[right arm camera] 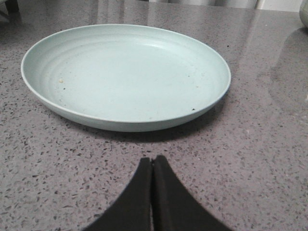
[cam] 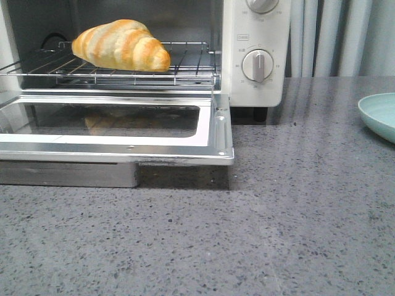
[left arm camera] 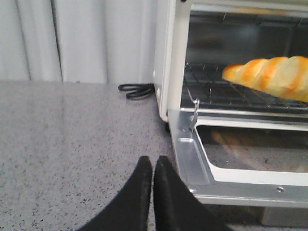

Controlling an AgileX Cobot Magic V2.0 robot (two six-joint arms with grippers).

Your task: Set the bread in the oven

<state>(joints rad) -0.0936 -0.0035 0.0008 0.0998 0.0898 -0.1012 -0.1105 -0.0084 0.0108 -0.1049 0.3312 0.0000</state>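
The bread, a golden-orange roll with cream stripes, lies on the wire rack inside the cream-white oven. The oven's glass door is dropped open and flat. The bread also shows in the left wrist view. My left gripper is shut and empty, low over the counter just beside the open door's corner. My right gripper is shut and empty, in front of a pale green plate. Neither gripper shows in the front view.
The pale green plate sits at the right edge of the grey speckled counter. A black power cord lies coiled beside the oven's side. Curtains hang behind. Two dial knobs are on the oven's right panel.
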